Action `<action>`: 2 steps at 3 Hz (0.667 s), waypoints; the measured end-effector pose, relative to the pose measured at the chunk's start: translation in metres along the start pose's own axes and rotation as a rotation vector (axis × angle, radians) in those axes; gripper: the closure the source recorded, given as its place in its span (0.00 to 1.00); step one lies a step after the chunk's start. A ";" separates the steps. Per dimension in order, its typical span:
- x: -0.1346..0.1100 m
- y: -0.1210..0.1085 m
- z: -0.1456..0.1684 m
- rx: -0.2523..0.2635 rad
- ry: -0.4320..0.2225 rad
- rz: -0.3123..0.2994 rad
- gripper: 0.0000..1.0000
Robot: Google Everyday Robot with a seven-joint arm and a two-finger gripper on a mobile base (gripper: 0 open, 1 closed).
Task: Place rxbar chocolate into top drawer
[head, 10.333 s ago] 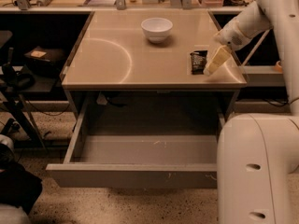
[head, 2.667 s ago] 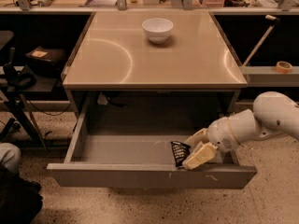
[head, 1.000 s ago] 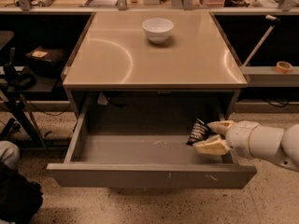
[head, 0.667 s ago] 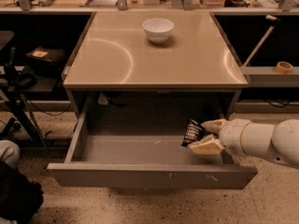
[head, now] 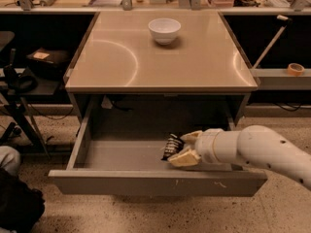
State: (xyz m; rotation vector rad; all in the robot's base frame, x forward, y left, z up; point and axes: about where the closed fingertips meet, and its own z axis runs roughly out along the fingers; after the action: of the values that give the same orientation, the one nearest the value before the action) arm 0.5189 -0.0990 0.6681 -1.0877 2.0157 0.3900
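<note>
Gripper: I am seeing the gripper (head: pixel 181 147) reaching in from the right side of the top drawer (head: pixel 155 183) and hanging inside its right half, just behind the front panel.
Jaws: they are standing narrow, one above the other, and I am reading them as pinching the rxbar chocolate (head: pixel 172 146) by its right end.
Bar: it is sitting within the open drawer, right of the drawer's middle, and sticking out leftward from the jaws toward the drawer's centre.
Long axis: it is tilting, upper end toward the drawer's back and lower end toward the drawer floor. I am not able to tell whether the lower end is touching the floor.
Key relation: the bar is hanging over the drawer floor, not over the front panel or the right wall — so I am judging that a release here would land it inside.
Next move: I am expecting to spread the jaws, then draw the arm (head: pixel 257 149) back out over the drawer's right side, keeping clear of the front panel.
Other: the white bowl (head: pixel 164 30) is standing on the table (head: pixel 121 67) above the drawer — well apart from the work.
</note>
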 end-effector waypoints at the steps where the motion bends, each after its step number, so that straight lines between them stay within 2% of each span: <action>1: -0.023 0.013 0.027 0.002 -0.055 0.013 1.00; 2: -0.026 0.010 0.027 0.016 -0.064 0.013 1.00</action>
State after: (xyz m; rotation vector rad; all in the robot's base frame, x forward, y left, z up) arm 0.5326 -0.0626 0.6693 -1.0401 1.9667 0.4093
